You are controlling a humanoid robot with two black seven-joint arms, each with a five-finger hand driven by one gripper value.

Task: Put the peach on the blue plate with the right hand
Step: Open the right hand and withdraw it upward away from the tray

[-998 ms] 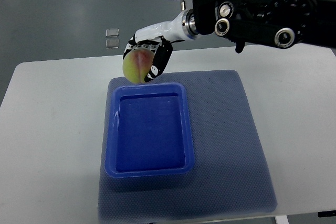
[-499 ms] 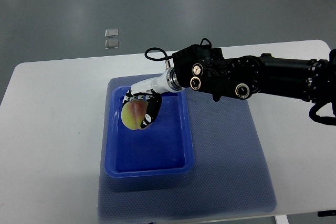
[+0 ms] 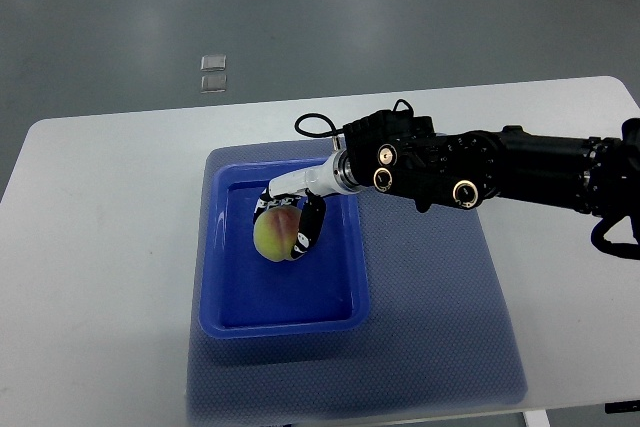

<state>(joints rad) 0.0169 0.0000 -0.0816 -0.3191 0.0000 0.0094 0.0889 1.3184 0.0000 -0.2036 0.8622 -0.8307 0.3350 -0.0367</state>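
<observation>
A yellow-green peach with a pink blush sits low inside the blue rectangular plate, near its middle. My right hand, white with black fingers, is curled around the peach from above and from the right. Its black arm runs in from the right edge. I cannot tell whether the peach touches the plate floor. The left arm does not show.
The plate lies on a blue-grey mat on a white table. Two small clear squares lie on the grey floor beyond the table's far edge.
The right hand carried the peach from above the plate's far edge down and toward me into the plate, then a little to the right. Its hold on the peach is unchanged.
</observation>
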